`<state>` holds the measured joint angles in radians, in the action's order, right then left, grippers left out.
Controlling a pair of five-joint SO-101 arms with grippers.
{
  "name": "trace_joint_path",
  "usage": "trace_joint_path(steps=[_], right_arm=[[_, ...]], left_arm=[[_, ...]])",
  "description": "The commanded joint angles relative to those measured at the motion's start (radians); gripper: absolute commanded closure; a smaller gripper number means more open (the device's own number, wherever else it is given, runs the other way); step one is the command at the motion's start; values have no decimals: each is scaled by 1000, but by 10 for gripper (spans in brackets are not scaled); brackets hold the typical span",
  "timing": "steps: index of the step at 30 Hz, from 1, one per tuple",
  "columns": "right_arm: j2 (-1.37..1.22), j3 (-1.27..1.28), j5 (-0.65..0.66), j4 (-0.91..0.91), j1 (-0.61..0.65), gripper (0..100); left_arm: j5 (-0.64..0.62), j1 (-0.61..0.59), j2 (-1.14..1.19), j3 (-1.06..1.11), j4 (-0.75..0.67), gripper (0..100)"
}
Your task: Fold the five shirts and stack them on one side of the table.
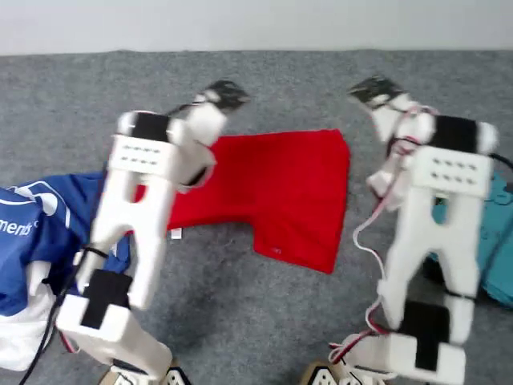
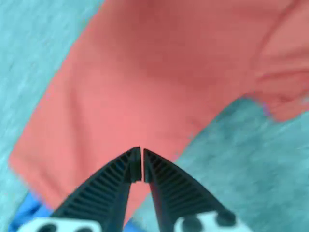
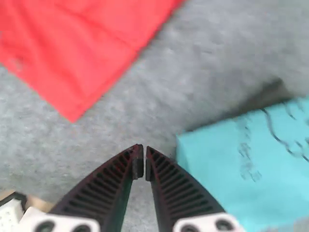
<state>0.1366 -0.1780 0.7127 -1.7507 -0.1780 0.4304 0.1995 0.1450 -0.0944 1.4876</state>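
Observation:
A red shirt (image 1: pixel 272 188) lies partly folded in the middle of the grey table. My left gripper (image 2: pixel 137 165) hangs above the red shirt (image 2: pixel 159 82) near its edge, shut with nothing between its tips. My right gripper (image 3: pixel 141 162) is shut and empty over bare table, between the red shirt (image 3: pixel 77 48) and a folded teal shirt (image 3: pixel 251 159). In the high view the left arm (image 1: pixel 152 184) stands at the shirt's left end and the right arm (image 1: pixel 433 200) at its right, partly covering the teal shirt (image 1: pixel 497 233).
A heap of blue and white shirts (image 1: pixel 32 241) lies at the table's left edge. The grey table (image 1: pixel 264 313) is bare in front of the red shirt, between the two arm bases.

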Motion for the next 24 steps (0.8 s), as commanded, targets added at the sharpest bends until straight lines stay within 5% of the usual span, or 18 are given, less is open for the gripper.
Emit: trace_joint_path(steps=[1, 4, 9, 24], right_arm=[[133, -5, -14, -39, -97, 985], [196, -5, -14, -39, -165, 985], [249, -3, -14, -39, -272, 984], [263, -3, -75, -39, -501, 984]], left_arm=[[-26, 149, -49, 39, -63, 985], [-26, 247, -49, 102, -110, 972], [-26, 381, -49, 200, -169, 791], [-26, 519, 207, 202, -310, 790]])
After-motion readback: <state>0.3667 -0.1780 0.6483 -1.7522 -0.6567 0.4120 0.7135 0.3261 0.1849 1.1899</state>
